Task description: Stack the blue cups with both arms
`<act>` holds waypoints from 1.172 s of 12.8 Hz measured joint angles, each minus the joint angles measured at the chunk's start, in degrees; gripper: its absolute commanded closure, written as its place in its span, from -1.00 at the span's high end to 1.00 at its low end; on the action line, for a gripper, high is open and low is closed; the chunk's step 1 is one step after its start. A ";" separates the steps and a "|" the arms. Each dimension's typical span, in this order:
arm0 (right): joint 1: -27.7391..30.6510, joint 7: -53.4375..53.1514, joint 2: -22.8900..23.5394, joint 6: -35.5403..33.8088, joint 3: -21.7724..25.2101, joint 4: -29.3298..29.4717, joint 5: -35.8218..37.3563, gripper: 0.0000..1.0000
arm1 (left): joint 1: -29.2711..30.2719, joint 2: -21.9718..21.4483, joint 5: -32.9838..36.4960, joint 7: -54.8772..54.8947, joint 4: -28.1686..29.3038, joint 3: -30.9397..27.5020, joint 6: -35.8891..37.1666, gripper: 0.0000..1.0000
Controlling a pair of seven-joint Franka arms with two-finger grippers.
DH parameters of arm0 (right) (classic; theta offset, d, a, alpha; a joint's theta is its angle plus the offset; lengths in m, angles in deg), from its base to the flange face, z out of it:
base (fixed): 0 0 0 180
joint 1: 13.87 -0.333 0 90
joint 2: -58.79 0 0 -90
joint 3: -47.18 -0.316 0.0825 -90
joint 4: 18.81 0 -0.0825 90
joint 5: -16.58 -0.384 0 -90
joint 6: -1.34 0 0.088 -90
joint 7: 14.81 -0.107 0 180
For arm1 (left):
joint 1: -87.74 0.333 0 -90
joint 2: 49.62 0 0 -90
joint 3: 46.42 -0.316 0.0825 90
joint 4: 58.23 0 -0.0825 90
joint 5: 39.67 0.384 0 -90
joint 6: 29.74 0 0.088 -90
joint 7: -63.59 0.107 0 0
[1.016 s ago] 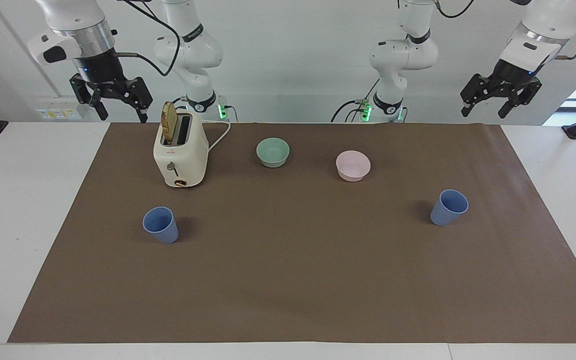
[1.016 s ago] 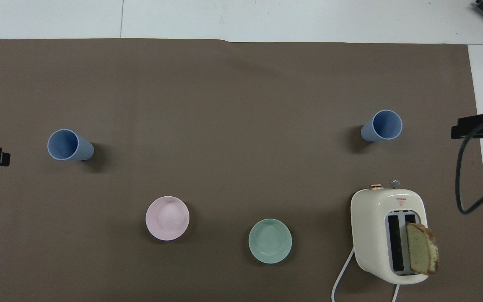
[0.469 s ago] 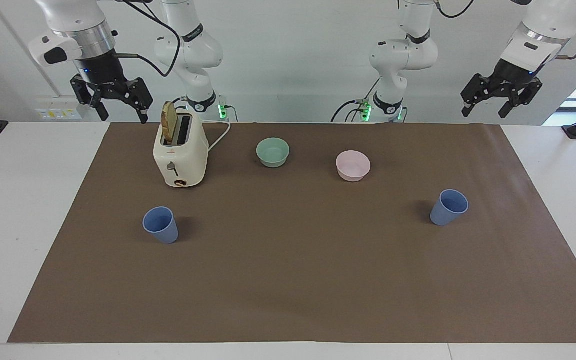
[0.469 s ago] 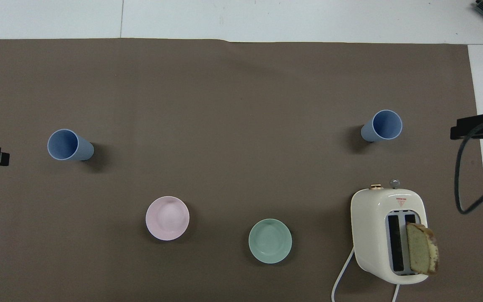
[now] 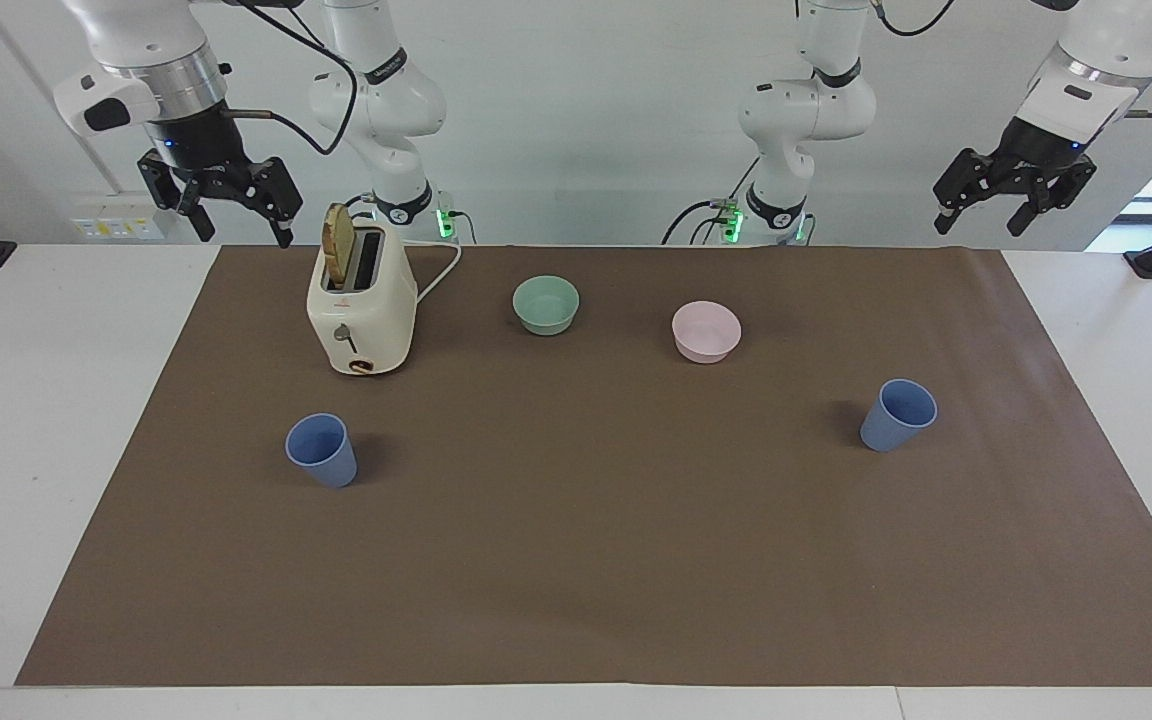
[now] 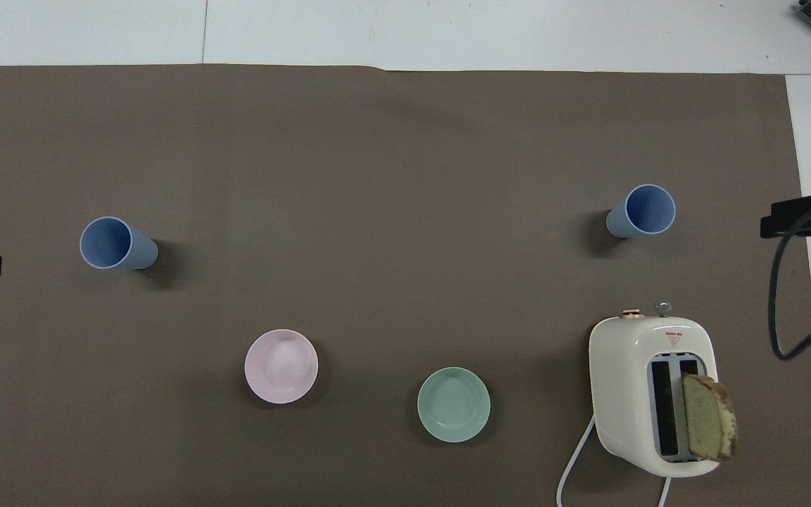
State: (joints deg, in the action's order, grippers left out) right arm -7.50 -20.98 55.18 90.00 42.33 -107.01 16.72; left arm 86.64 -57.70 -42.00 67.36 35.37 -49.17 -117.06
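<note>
The right gripper hangs high over the table edge at its own arm's end, beside the toaster, its fingers spread and empty. The left gripper is likewise raised above its own end, jaws apart, gripping nothing. Each arm is folded up with the wrist pointing down, which reads as a ready pose ahead of a reach.

The blue cup toward the right arm's end stands upright on the brown mat, farther from the robots than the toaster. The second blue cup stands upright toward the left arm's end, well apart from the first. That split probably gives each arm one cup. The mint-green bowl and the pink bowl sit between, nearer the robots. Both cups are empty.
</note>
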 measured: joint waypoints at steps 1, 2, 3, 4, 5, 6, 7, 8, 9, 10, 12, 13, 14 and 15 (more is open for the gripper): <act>0.00 0.00 0.00 -0.02 0.04 0.00 0.00 1.00 | 0.47 0.12 0.00 0.00 0.32 -0.03 -1.17 1.00; 0.00 0.00 0.00 -0.03 0.05 -0.01 0.00 1.00 | 1.12 0.37 0.00 0.00 0.76 -0.09 -2.71 1.00; 0.00 0.00 0.00 -0.03 0.05 -0.02 0.00 1.00 | 1.74 0.76 0.00 0.00 1.28 -0.10 -4.33 1.00; 0.00 0.00 0.00 -0.04 0.05 -0.02 0.00 1.00 | 2.24 1.41 0.00 0.00 1.82 -0.10 -5.55 1.00; 0.00 0.00 0.00 -0.04 0.05 -0.02 0.00 1.00 | 2.49 2.25 0.00 -0.02 2.26 -0.17 -6.45 1.00; 0.00 0.00 0.00 -0.06 0.05 -0.02 0.00 1.00 | 2.64 3.22 0.00 -0.11 2.54 -0.17 -7.32 1.00; 0.00 0.00 0.00 -0.06 0.05 -0.02 0.00 1.00 | 2.74 4.21 0.00 -0.25 2.84 -0.15 -8.48 1.00; 0.00 0.00 0.00 -0.06 0.05 -0.02 0.00 1.00 | 2.84 5.15 0.00 -0.45 3.30 -0.11 -9.98 1.00; 0.00 0.00 0.00 -0.06 0.05 -0.02 0.00 1.00 | 2.89 5.83 0.00 -0.78 4.18 -0.10 -11.67 1.00; 0.00 0.00 0.00 -0.06 0.05 -0.02 0.00 1.00 | 2.91 6.34 0.00 -1.15 5.50 -0.10 -13.65 1.00; 0.00 0.00 0.00 -0.06 0.05 -0.02 0.00 1.00 | 3.23 7.25 0.00 -1.59 8.31 -0.15 -17.24 1.00; 0.00 0.00 0.00 -0.06 0.05 -0.02 0.00 1.00 | 3.63 7.97 0.00 -1.99 9.66 -0.16 -19.08 1.00; 0.00 0.00 0.00 -0.06 0.05 -0.02 0.00 1.00 | 3.91 9.12 0.00 -2.78 10.81 -0.21 -21.25 1.00; 0.00 0.00 0.00 -0.06 0.05 -0.02 0.00 1.00 | 3.99 10.61 0.00 -3.67 11.48 -0.25 -23.37 1.00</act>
State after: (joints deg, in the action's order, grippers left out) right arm -7.50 -20.98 55.18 89.94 42.37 -107.03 16.72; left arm 90.63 -47.09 -42.00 63.69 46.86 -49.42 -140.43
